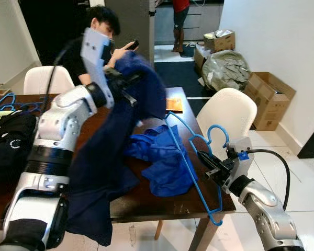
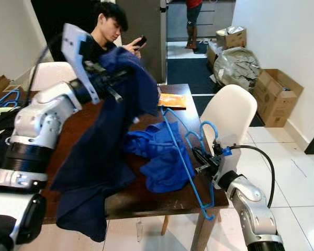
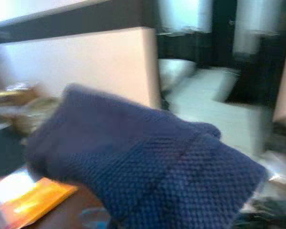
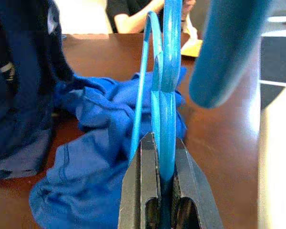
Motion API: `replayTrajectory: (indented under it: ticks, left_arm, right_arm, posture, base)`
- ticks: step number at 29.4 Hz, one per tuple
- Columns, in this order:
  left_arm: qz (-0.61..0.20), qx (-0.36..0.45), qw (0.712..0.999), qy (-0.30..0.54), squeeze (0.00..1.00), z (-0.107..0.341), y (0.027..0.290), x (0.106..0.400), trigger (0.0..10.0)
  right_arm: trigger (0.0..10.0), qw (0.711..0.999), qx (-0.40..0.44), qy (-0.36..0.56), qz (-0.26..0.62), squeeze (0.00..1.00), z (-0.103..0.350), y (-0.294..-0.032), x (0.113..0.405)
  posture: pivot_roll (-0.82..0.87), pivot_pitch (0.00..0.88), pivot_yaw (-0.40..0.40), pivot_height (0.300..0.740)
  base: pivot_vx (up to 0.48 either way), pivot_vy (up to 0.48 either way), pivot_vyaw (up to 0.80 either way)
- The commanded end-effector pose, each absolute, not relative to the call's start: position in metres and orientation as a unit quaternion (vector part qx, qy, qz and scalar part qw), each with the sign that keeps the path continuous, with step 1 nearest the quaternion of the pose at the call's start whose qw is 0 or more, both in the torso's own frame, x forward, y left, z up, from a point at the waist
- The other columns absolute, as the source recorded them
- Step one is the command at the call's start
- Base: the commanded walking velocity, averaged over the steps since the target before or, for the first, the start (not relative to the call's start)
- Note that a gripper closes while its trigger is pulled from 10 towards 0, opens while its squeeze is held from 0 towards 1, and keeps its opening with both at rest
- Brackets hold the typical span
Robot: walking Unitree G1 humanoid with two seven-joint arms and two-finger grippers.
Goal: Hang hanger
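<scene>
A blue plastic hanger [image 1: 191,157] stands on edge over the right side of the wooden table [image 1: 162,201]. My right gripper [image 1: 208,164] is shut on the hanger near its hook; the wrist view has the blue bar [image 4: 166,119] pinched between the two black fingers [image 4: 142,191]. My left gripper [image 1: 126,83] is raised above the table with a dark navy knit garment [image 1: 112,151] draped from it down past the table edge. The cloth [image 3: 152,162] hides the left fingers in the left wrist view. A bright blue shirt [image 1: 162,157] lies crumpled on the table between the arms.
A person [image 1: 97,36] sits at the far side holding a phone. White chairs [image 1: 227,112] stand at the right and far left. An orange packet [image 1: 174,104] lies on the table; black clothes [image 1: 10,138] and more blue hangers [image 1: 8,102] are at the left. Boxes [image 1: 272,99] line the right wall.
</scene>
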State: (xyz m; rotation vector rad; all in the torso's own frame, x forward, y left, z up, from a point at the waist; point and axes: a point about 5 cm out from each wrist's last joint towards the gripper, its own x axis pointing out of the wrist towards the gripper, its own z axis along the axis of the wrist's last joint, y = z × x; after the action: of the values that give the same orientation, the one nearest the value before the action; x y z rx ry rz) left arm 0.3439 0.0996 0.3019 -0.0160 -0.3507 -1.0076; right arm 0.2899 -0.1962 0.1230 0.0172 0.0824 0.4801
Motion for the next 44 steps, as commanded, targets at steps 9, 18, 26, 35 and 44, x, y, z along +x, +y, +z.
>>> replayTrajectory:
  ticks: [9, 18, 26, 35, 44]
  left_arm:
    - [-0.325, 0.148, 0.934, -0.023, 0.00, 0.222, 0.128, 0.355, 10.0]
    - [-0.049, 0.263, 0.962, 0.053, 0.00, 0.199, 0.243, 0.354, 10.0]
    - [-0.120, 0.263, 0.956, 0.050, 1.00, 0.183, 0.225, 0.347, 10.0]
    - [-0.225, 0.149, 0.962, -0.051, 1.00, 0.237, 0.202, 0.341, 10.0]
    - [-0.334, 0.282, 0.885, 0.160, 0.00, 0.203, 0.224, 0.301, 10.0]
  right_arm:
    - [10.0, 0.972, 0.021, 0.062, 0.225, 0.00, 0.114, -0.198, 0.282]
    - [10.0, 0.971, 0.027, 0.065, 0.229, 0.00, 0.114, -0.197, 0.283]
    - [10.0, 0.971, 0.028, 0.065, 0.230, 0.00, 0.113, -0.196, 0.285]
    - [10.0, 0.971, 0.033, 0.059, 0.228, 0.00, 0.114, -0.194, 0.286]
    - [10.0, 0.971, 0.036, 0.057, 0.230, 0.00, 0.115, -0.192, 0.287]
  posture:
    - [-0.06, 0.032, 0.062, 0.740]
    - [-0.05, 0.025, 0.058, 0.740]
    - [-0.04, 0.007, 0.060, 0.740]
    - [-0.04, 0.000, 0.074, 0.740]
    - [-0.03, 0.000, 0.078, 0.740]
  base:
    - [0.000, 0.000, 0.00]
    - [0.000, 0.000, 0.00]
    - [0.000, 0.000, 0.00]
    - [0.000, 0.000, 0.00]
    - [0.000, 0.000, 0.00]
